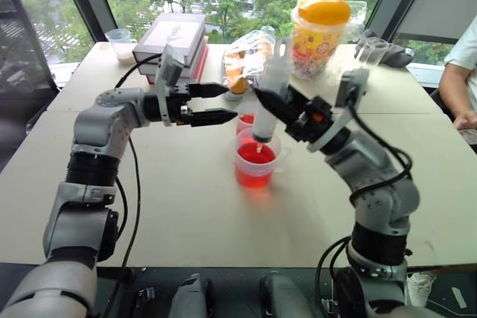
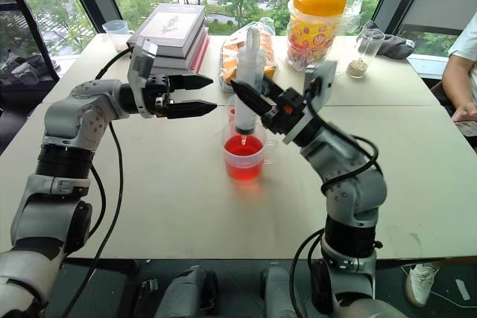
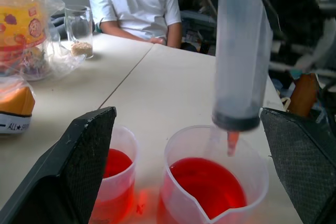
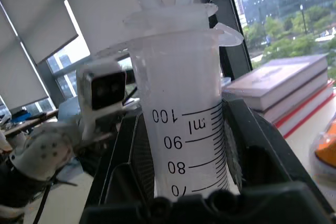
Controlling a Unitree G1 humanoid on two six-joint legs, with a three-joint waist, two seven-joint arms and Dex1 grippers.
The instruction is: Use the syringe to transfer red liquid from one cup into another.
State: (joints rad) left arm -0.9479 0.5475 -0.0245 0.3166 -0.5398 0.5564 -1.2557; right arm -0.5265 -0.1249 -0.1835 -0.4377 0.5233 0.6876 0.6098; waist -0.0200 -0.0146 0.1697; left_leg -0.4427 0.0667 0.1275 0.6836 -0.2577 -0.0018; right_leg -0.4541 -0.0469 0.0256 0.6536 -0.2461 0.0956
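My right gripper [image 1: 267, 103] is shut on the syringe [image 1: 270, 91], holding it upright by the clear barrel with printed marks [image 4: 184, 129]. The barrel looks empty, with the plunger pushed in. Its reddish tip [image 3: 231, 142] hangs inside the rim of the larger handled cup [image 1: 256, 163], just above the red liquid [image 3: 207, 184]. The smaller cup [image 3: 119, 169] stands right behind it, also holding red liquid. My left gripper [image 1: 229, 102] is open and level, just left of the syringe above the cups, its fingers [image 3: 79, 166] apart from everything.
At the back of the table are a stack of books [image 1: 175, 39], a snack bag [image 1: 246, 61], a jar with an orange lid [image 1: 322, 27], a small cup [image 1: 119, 42] and a glass with grains [image 2: 358, 57]. A person [image 1: 462, 80] sits at the right edge.
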